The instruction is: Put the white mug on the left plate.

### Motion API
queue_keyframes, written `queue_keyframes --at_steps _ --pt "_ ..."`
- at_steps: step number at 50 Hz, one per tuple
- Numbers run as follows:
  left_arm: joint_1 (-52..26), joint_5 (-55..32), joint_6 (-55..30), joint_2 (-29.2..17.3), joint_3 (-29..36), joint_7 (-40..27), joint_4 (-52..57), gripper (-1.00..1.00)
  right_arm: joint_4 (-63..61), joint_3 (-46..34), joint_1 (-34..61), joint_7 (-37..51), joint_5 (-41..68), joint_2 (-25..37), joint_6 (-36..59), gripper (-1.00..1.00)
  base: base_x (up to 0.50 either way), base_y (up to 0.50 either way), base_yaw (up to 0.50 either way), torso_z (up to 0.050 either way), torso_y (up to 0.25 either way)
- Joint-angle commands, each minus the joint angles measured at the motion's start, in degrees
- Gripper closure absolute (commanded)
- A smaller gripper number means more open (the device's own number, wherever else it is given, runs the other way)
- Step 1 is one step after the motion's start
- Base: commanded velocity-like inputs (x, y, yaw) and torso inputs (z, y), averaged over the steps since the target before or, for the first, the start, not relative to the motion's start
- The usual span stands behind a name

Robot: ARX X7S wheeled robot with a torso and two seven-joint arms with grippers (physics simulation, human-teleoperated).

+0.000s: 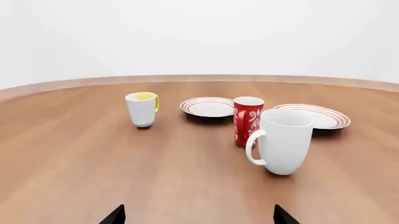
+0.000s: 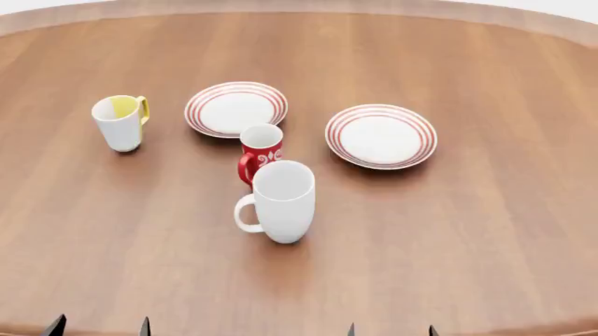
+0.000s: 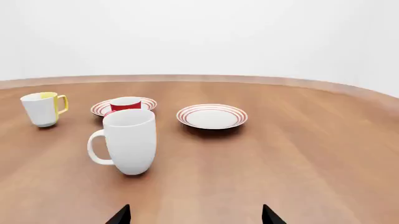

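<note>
The tall all-white mug (image 2: 282, 201) stands upright on the wooden table (image 2: 486, 231), handle toward the left; it also shows in the left wrist view (image 1: 284, 141) and the right wrist view (image 3: 128, 141). The left plate (image 2: 235, 108), white with red rings, lies behind it, beyond the red mug; it also shows in the left wrist view (image 1: 208, 107) and the right wrist view (image 3: 100, 108). My left gripper (image 2: 98, 327) and right gripper (image 2: 391, 330) are both open and empty at the table's near edge, well short of the mug. Only their fingertips show.
A small red mug with white swirls (image 2: 260, 152) stands between the white mug and the left plate. A white mug with yellow inside (image 2: 120, 122) stands at the left. The second ringed plate (image 2: 380, 136) lies at the right.
</note>
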Motion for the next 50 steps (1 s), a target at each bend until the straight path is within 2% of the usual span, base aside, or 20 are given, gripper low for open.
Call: queue_keyframes --at_steps 1,6,14,20,24,50 --pt "0.2 0.0 -0.9 -0.3 0.0 -0.4 1.1 -1.0 -1.3 -3.1 -0.2 3.2 2.7 2.7 0.9 -1.0 0.0 0.0 0.0 0.0 0.0" --pt "-0.6 0.3 1.1 -1.6 2.7 -3.4 -2.3 -1.0 3.7 -2.5 1.8 6.8 2.1 2.6 0.5 -1.0 0.0 0.0 0.0 0.0 0.0" --pt "2.6 -0.1 -0.4 -3.6 3.2 -4.8 4.8 -1.0 -1.4 -3.4 -0.5 7.7 2.2 4.0 1.5 -1.0 0.0 0.0 0.0 0.0 0.0" --pt "6.6 -1.6 -1.9 -4.6 2.8 -5.1 13.4 -1.0 -10.1 -4.3 -3.8 9.2 0.2 5.2 2.9 -1.0 0.04 0.0 0.0 0.0 0.0" --pt "7.5 -2.1 -1.8 -5.0 3.0 -5.4 15.1 -1.0 -12.2 -4.4 -4.9 9.5 0.6 5.7 3.1 -1.0 0.14 0.0 0.0 0.0 0.0" --pt "5.7 -3.5 -0.3 -6.8 4.9 -7.0 11.3 -1.0 -10.5 -6.9 -3.9 10.9 1.5 7.1 1.7 -1.0 0.36 0.0 0.0 0.0 0.0"
